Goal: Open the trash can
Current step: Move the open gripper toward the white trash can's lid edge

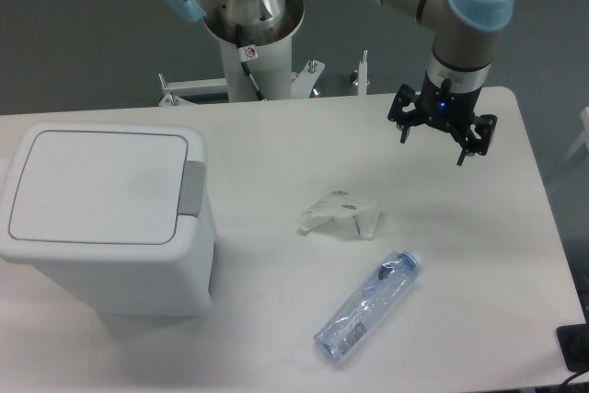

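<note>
The trash can [101,218] is a large white boxy bin at the left of the table. Its flat lid [97,186] is shut, and the grey push-button tab [191,188] sits on the right rim. My gripper [433,143] hangs over the far right of the table, well away from the bin. Its fingers are spread apart and hold nothing.
A crumpled white paper piece [339,213] lies at the table's middle. A clear plastic bottle [366,306] with a blue label lies nearer the front, right of centre. The arm's base column [250,39] stands behind the table's far edge.
</note>
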Motion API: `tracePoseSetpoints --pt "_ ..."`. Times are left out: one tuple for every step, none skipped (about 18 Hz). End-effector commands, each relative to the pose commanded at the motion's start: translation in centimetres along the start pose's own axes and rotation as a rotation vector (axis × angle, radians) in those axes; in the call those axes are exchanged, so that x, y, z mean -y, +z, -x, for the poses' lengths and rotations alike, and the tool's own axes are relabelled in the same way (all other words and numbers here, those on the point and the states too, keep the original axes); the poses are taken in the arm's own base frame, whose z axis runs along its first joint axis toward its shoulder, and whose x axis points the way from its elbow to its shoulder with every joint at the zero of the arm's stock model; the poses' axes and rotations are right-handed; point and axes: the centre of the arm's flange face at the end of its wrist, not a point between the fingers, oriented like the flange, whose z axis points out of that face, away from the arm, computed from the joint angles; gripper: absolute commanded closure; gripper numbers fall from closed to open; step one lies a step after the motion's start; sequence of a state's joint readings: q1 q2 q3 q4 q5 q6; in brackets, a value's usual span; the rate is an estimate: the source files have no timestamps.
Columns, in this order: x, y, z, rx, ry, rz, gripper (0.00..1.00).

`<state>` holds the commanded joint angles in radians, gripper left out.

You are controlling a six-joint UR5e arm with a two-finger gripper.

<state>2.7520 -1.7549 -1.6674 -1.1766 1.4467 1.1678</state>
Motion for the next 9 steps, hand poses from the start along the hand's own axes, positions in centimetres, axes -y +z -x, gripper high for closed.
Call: tracePoseSetpoints --pt "0.4 0.1 -0.2 -0.010 -0.050 -0.031 0.00" --pt "0.6 -0.1 -0.4 -0.017 -0.071 -0.052 0.00" --pt "0.8 -0.3 -0.6 -0.019 -0.086 -0.066 0.00" --pt "1.0 -1.1 -0.7 -0.006 -0.103 -0.075 0.00" --pt "1.1 -1.6 -0.6 0.001 -0.122 -0.079 0.00" --pt "1.8 -2.2 -0.8 0.005 -0.130 -0.097 0.00" --pt "2.6 -2.8 -1.0 0.006 -0.137 -0.117 0.00" --pt "3.1 -3.5 -1.0 0.012 -0.148 -0.128 0.00" --pt "3.5 -4.1 -0.9 0.015 -0.149 -0.146 0.00"
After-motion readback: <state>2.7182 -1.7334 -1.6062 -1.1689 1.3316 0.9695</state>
